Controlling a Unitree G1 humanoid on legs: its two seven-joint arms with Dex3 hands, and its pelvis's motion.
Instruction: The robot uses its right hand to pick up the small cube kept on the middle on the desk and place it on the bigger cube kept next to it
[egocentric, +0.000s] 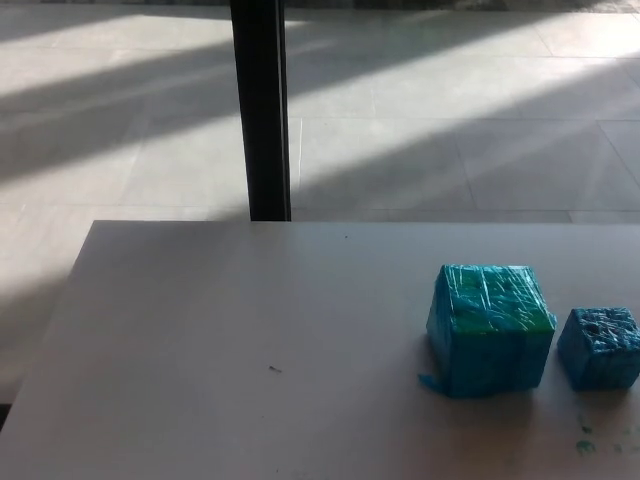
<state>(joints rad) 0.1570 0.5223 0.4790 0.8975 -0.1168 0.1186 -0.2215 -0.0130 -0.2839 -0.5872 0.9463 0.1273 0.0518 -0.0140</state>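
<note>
**2 cubes on tabletop, no hands in frame**

Head view: white tabletop (250, 350) fills the lower half of the frame, its far edge running across the middle. Big cube (490, 328) sits on the right part of the tabletop, wrapped in shiny blue tape, top face showing green-tinged streaks, a loose tape tab sticking out at its lower left corner. Small cube (600, 347) stands just beside it on the right, same blue wrap, near the frame's right edge. A narrow gap shows between the 2 cubes, not touching. Both rest flat on the tabletop, upright, nothing stacked. The small cube's top sits lower than the big one's. A few green marks (600, 440) on the tabletop in front of the small cube. 1 tiny dark speck (274, 369) on the tabletop left of centre. Beyond the far edge: pale tiled floor (450, 120) with broad diagonal bands of sun and shade. 1 dark vertical post (260, 110) rises from behind the tabletop edge to the top of the frame, left of centre. Left hand: out of view, so whether it holds anything cannot be told. Right hand: likewise out of view, state cannot be told. No arm or forearm shows.
</note>
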